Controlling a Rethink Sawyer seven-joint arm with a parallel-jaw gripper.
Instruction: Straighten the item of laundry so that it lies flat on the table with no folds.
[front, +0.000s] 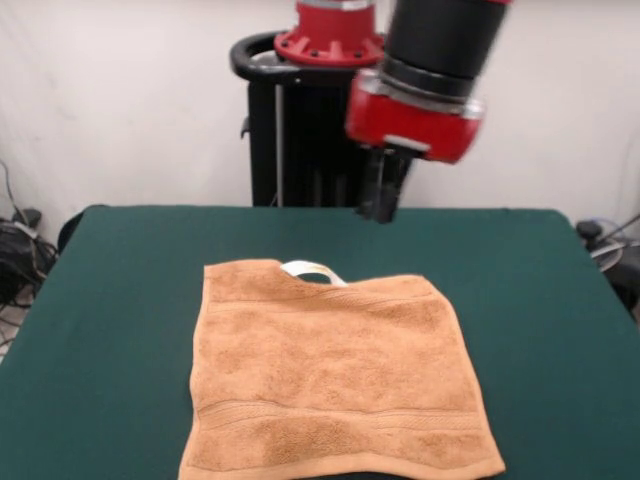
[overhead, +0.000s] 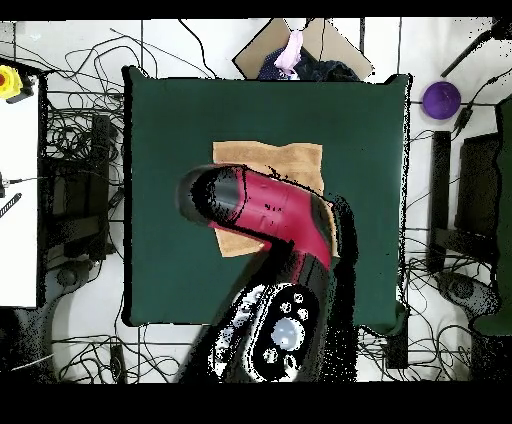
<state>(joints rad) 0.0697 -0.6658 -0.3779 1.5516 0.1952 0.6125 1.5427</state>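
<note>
1. Towel (front: 335, 385) lies spread near the middle of the table (front: 120, 300), reaching toward the edge away from the robot.
2. Its far edge dips in near the middle, where a white tag (front: 312, 270) shows.
3. Woven bands run along two opposite edges.
4. Gripper (front: 383, 200) hangs above the table's robot-side edge, clear of the towel; its claw is together.
5. Overhead, the arm (overhead: 265, 210) covers much of the towel (overhead: 270, 160).

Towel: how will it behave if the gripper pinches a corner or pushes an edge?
The towel looks like soft terry, so it would likely drape limp if lifted. Pushed, it would probably bunch on the felt-like table. Its curled far edge suggests little stiffness.
</note>
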